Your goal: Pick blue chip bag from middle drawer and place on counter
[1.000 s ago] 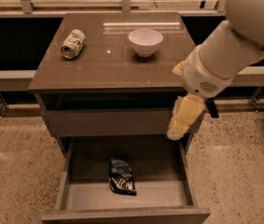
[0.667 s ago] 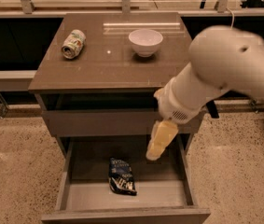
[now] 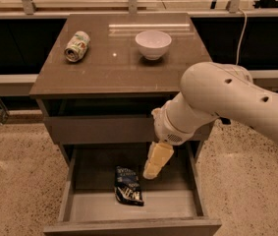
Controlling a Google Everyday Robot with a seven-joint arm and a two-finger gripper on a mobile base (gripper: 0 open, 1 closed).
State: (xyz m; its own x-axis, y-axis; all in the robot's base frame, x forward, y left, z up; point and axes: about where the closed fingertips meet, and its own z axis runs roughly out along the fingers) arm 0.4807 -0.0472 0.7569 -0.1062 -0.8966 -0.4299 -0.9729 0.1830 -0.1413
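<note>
The blue chip bag lies flat on the floor of the open middle drawer, near its centre. My gripper hangs from the white arm inside the drawer opening, just right of and above the bag, not touching it. The counter is the glossy brown top of the cabinet above.
A green-and-white can lies on its side at the counter's left. A white bowl stands at the counter's back centre-right. The closed upper drawer front sits above the open drawer. Speckled floor lies on both sides.
The arm has swung left and down, bringing the gripper from beside the cabinet's right edge into the drawer opening next to the bag. The bag has not moved.
</note>
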